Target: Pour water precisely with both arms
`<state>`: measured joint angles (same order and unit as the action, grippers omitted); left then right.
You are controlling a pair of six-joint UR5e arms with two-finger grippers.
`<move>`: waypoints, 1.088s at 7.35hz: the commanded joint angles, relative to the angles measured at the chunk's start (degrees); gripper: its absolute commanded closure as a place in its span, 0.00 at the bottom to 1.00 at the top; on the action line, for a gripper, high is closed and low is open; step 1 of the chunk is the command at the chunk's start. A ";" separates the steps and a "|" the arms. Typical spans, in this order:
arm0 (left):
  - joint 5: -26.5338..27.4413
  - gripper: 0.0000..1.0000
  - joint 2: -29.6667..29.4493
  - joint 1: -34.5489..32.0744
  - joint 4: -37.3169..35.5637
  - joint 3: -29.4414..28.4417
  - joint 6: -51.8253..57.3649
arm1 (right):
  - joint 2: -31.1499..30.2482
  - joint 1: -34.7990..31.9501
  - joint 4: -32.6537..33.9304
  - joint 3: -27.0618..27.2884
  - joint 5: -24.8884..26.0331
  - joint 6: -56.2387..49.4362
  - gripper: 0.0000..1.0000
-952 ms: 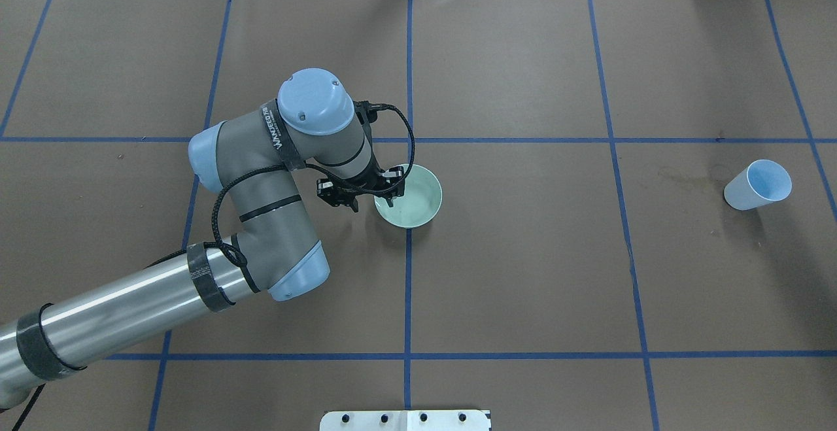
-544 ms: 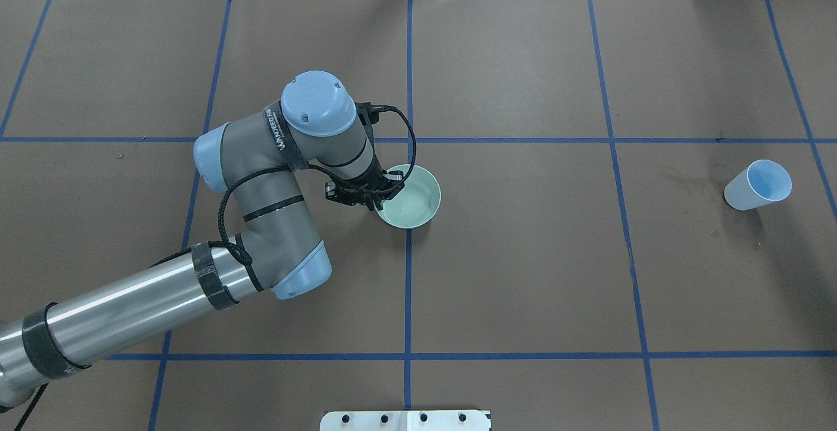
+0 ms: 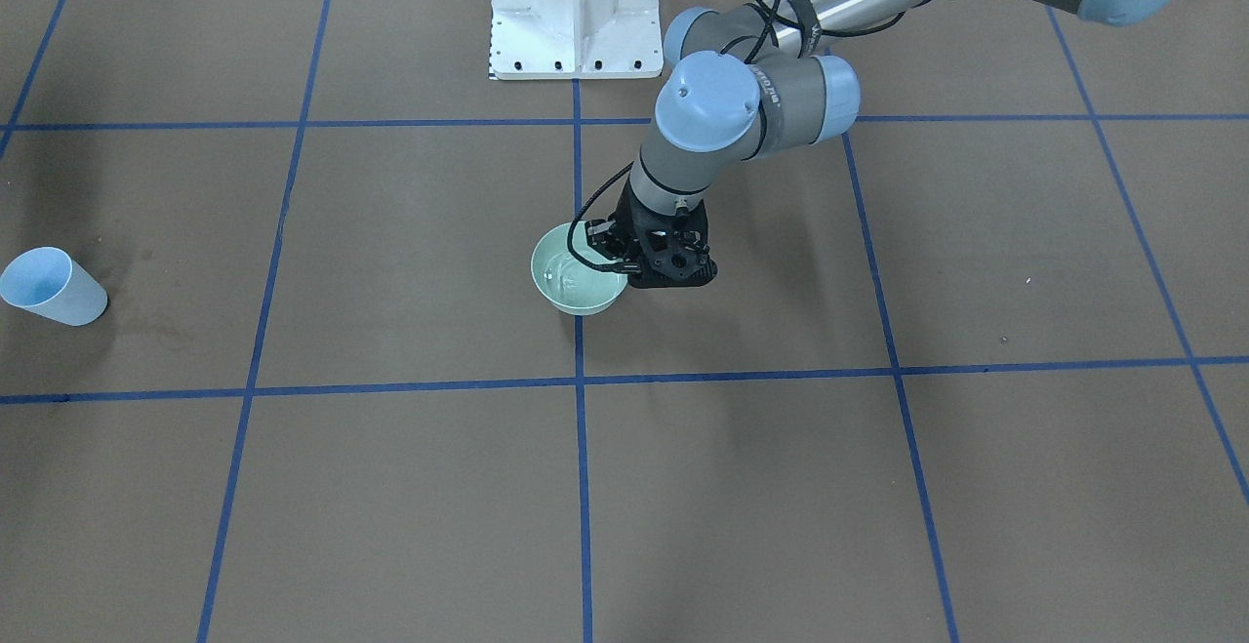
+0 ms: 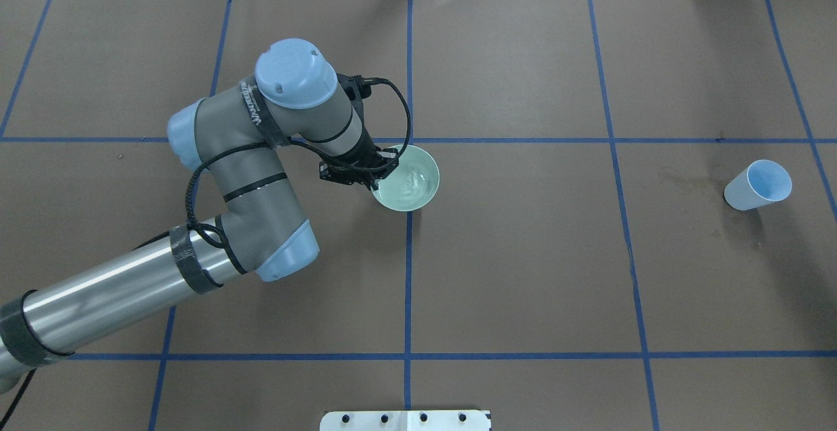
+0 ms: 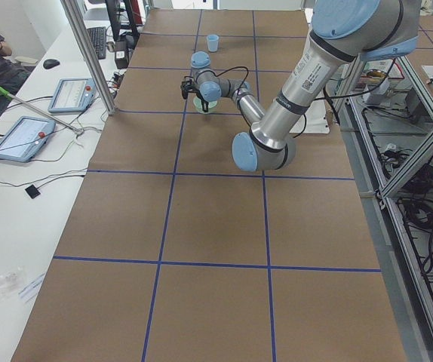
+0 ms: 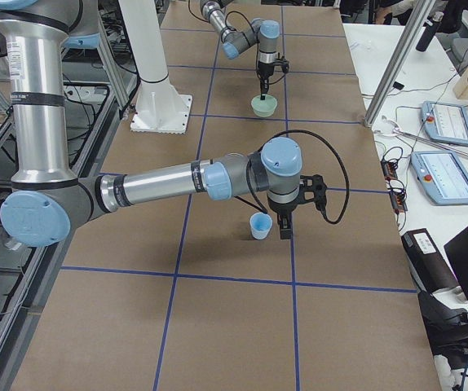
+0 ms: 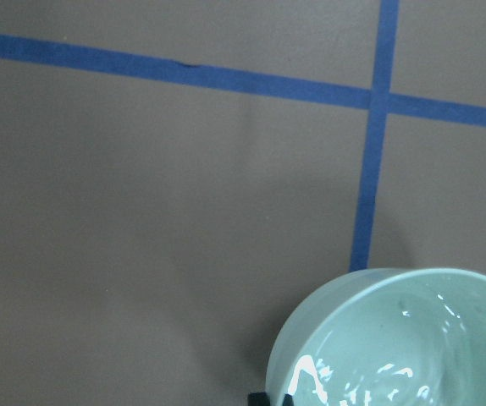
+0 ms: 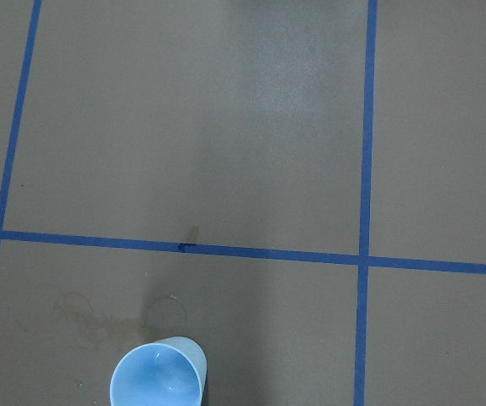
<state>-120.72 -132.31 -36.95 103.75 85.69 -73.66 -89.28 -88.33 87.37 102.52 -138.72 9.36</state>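
Right hand [image 6: 287,225] shown in far side view only; fingers apart or together cannot be told. Left hand [image 4: 378,179] partly hidden under wrist, clamped on bowl [image 4: 435,182] rim, robot's-left side. Left arm [image 4: 261,156] bent, wrist pointed down. Right arm [image 6: 169,183] stretched out, hand high above table. Water [image 7: 357,376] glinting inside bowl. Counted on worktop [image 4: 523,274]: two arms, one bowl, one cup.
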 commanded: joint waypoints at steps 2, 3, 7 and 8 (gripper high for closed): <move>-5.40 1.00 17.90 -7.93 0.49 10.78 15.06 | 0.51 0.26 -0.01 0.04 -0.06 0.05 0.02; -5.49 1.00 25.10 -10.57 1.45 12.12 23.65 | 0.69 0.35 -0.01 0.04 -0.06 0.05 0.02; -9.53 1.00 39.48 -22.52 2.77 10.30 50.13 | 0.43 1.31 -0.01 0.57 -0.06 0.49 0.02; -11.45 1.00 41.24 -23.42 2.86 9.07 53.42 | 0.25 1.58 -0.01 0.83 -0.06 0.58 0.02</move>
<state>-130.42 -93.76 -58.25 106.52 96.06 -25.86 -88.84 -87.10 87.36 103.07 -138.78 9.76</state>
